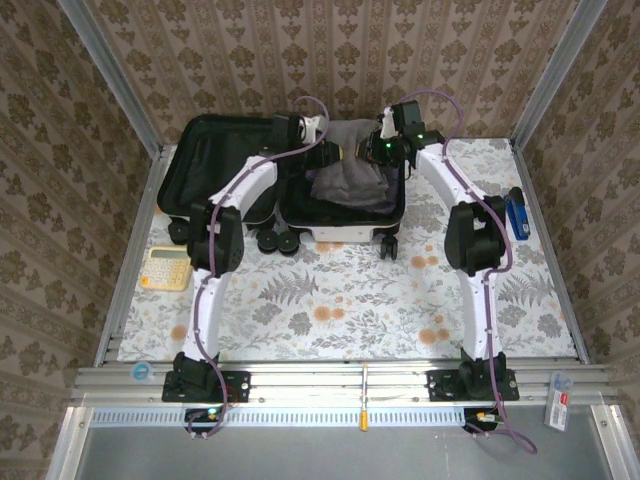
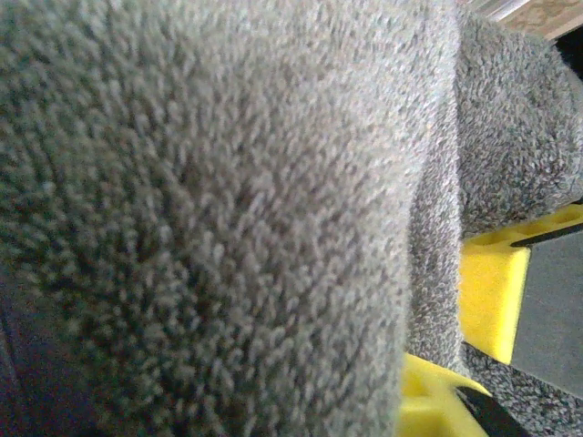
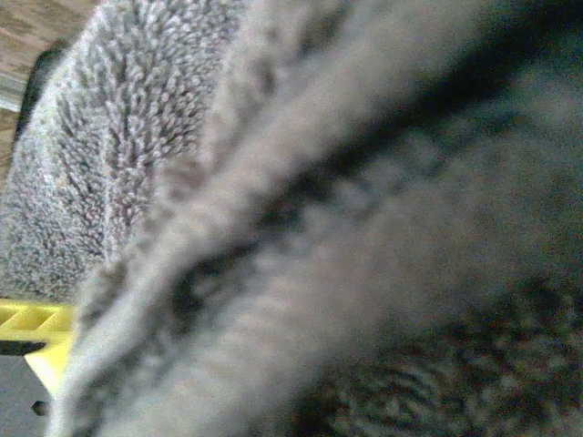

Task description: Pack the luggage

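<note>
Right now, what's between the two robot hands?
A grey fluffy towel. In the top view it stretches from the left gripper to the right gripper, both pinching it, over one half of the open luggage.

Grey fleecy cloth hangs in blurred folds right against the lens; a yellow plastic part shows beneath it, lower left.

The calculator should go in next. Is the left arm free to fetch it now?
Probably not yet: the left arm has its jaws shut on the grey towel over the luggage. The calculator lies unobstructed beside that arm.
</note>
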You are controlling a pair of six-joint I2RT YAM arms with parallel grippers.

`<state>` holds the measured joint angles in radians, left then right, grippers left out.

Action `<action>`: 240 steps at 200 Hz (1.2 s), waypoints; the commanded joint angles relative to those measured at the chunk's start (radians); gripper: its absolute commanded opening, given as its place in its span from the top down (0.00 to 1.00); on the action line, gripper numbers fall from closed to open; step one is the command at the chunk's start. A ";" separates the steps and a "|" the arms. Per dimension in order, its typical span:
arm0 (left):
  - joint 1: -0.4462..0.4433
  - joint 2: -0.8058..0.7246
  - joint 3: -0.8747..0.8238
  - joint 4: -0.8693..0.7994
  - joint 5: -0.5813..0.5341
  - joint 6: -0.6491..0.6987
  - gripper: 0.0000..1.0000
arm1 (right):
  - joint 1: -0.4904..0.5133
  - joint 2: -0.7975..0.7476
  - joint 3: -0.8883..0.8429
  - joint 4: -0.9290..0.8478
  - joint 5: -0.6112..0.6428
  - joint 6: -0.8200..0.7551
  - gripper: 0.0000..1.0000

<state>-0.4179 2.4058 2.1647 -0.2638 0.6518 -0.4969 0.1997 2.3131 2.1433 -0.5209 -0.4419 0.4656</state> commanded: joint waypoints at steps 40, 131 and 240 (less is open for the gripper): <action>0.055 0.072 0.181 -0.206 -0.099 0.013 0.63 | -0.043 0.216 0.308 -0.234 0.044 -0.073 0.84; 0.117 -0.213 0.010 -0.310 -0.267 0.121 0.41 | -0.088 0.080 0.324 -0.264 0.060 -0.153 0.33; 0.294 -0.829 -0.629 -0.344 -0.795 0.245 0.34 | -0.123 -0.361 -0.353 0.063 0.156 -0.101 0.30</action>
<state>-0.1944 1.6527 1.6623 -0.5568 0.0219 -0.2859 0.0952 2.0430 1.9484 -0.5659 -0.3397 0.3397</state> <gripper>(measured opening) 0.658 0.701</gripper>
